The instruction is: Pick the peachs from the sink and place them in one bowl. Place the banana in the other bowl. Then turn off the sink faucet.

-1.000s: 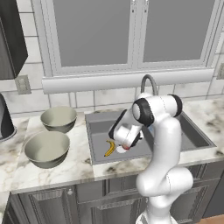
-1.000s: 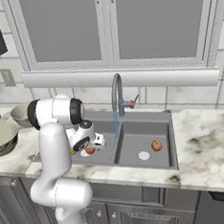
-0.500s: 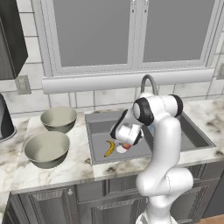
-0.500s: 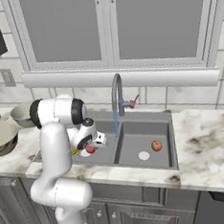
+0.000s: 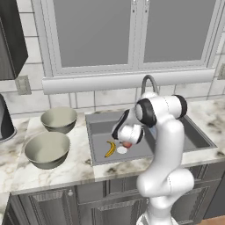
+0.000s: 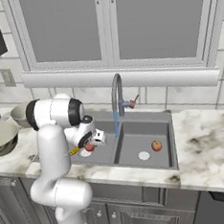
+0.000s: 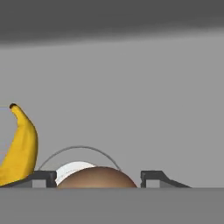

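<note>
In the left basin of the dark sink (image 6: 143, 115), my gripper (image 6: 89, 145) (image 5: 127, 144) is shut on one red-orange peach (image 7: 96, 177) (image 6: 89, 147), which sits between the dark fingertips (image 7: 41, 178) just over the white drain (image 7: 72, 168). The yellow banana (image 5: 110, 149) (image 7: 22, 146) lies on the basin floor beside it. A second peach (image 6: 156, 145) rests in the right basin. On the counter left of the sink stand the smaller-looking far bowl (image 5: 59, 112) and the wider-looking near bowl (image 5: 44, 141), both with nothing in them. Water runs from the gooseneck faucet (image 6: 116, 96).
The faucet's arched spout (image 5: 149, 83) rises behind the arm, over the divider between the basins. A dark appliance (image 5: 5, 121) stands at the far left of the marble counter (image 5: 83, 165). Basin walls close in around the gripper.
The jaws have closed from wide open onto the peach in the left basin. The arm has barely moved; banana and second peach lie as before.
</note>
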